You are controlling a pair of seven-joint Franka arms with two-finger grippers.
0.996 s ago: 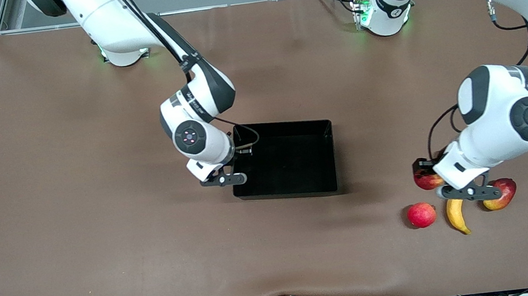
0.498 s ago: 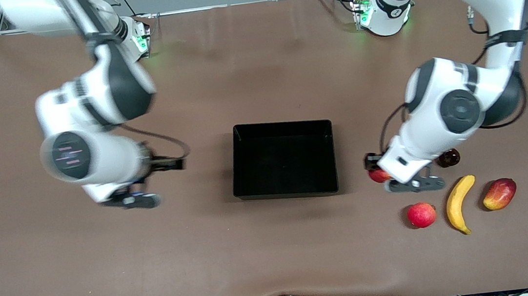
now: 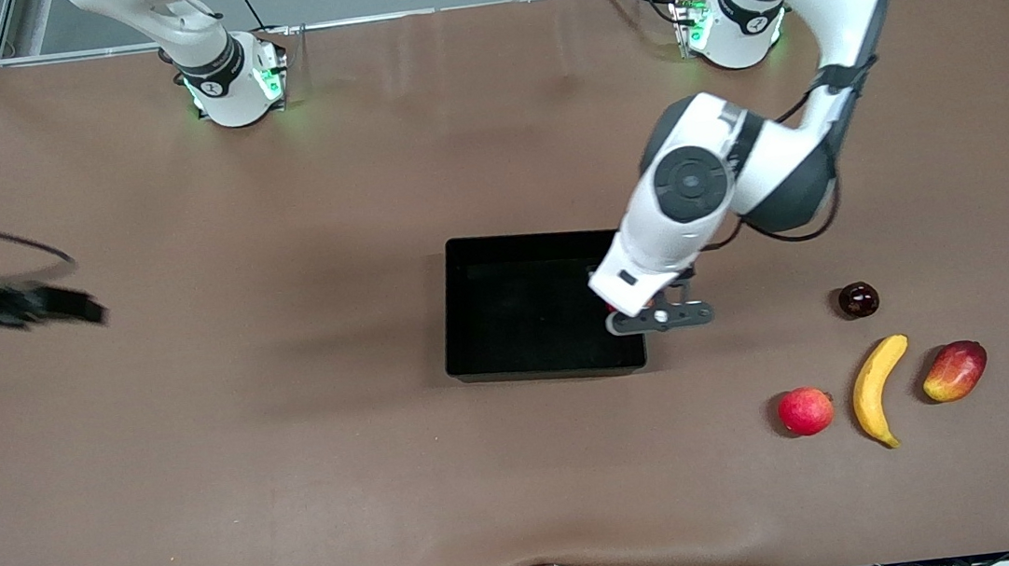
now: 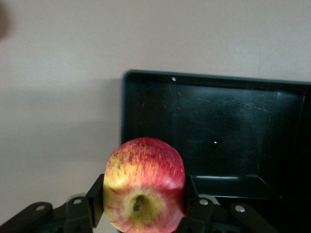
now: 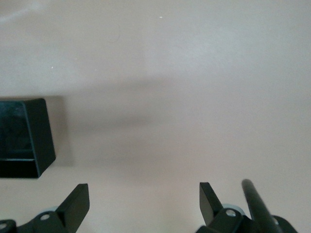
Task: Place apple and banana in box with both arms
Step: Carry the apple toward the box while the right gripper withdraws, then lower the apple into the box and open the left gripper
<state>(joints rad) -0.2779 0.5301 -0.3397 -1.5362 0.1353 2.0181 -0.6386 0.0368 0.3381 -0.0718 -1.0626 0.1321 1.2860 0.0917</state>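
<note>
The left gripper [image 3: 658, 316] carried the apple [image 4: 145, 184] over the box [image 3: 471, 324].

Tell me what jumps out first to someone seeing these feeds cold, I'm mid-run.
The left gripper hangs over the black box at the edge toward the left arm's end, jaws shut on the streaked red apple. The banana lies on the table toward the left arm's end, between a round red fruit and a mango. The right gripper is open over bare table at the right arm's end.

Box [image 3: 470, 310] interior lies bare; left gripper [image 3: 658, 316] with apple [image 4: 144, 184] hangs over its wall toward the left arm's end.
</note>
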